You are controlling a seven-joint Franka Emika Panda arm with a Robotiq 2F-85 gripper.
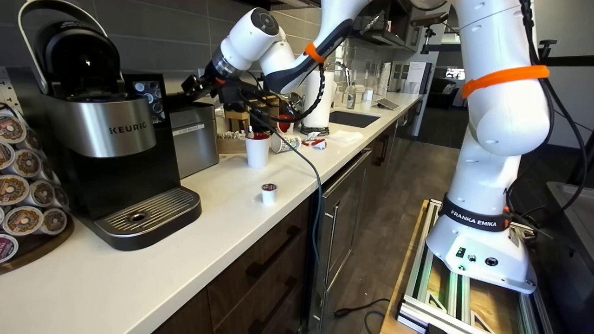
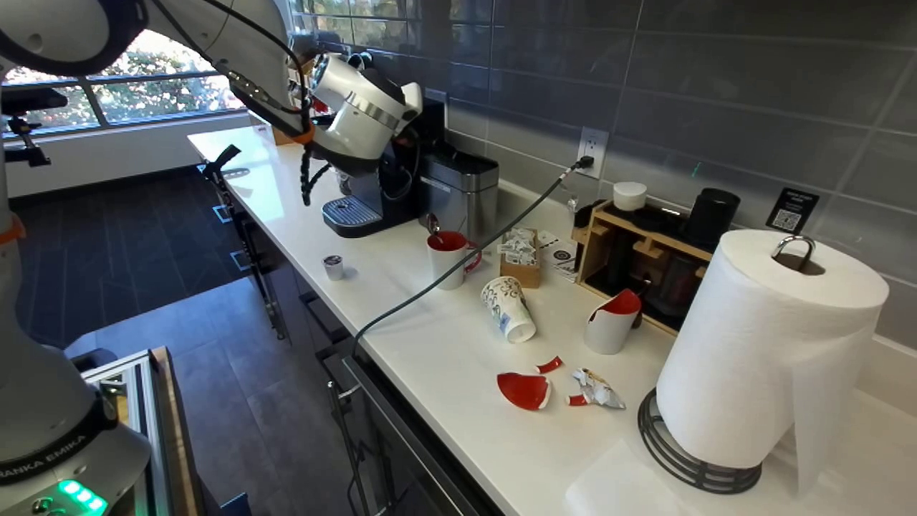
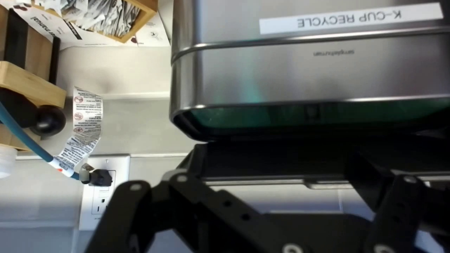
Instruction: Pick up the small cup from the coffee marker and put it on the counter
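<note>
1. We are looking at the off-white bench (image 1: 227, 208) running through both exterior views.
2. We are seeing the arm (image 1: 501, 116) leaning over it.
3. We are viewing the machine (image 1: 106, 139) standing on the bench, its tray (image 1: 162, 208) jutting forward.
4. Beside it we are spotting the grey bin (image 1: 197, 144).
5. We are observing the fingers (image 1: 189, 86) hanging near the bin's top, standing wide apart and holding nothing that we can see.
6. We are finding the small cup (image 1: 269, 195) standing upright on the bench near its front edge, apart from the tray.

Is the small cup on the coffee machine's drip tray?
No, the small cup stands upright on the counter, apart from the drip tray.
</note>
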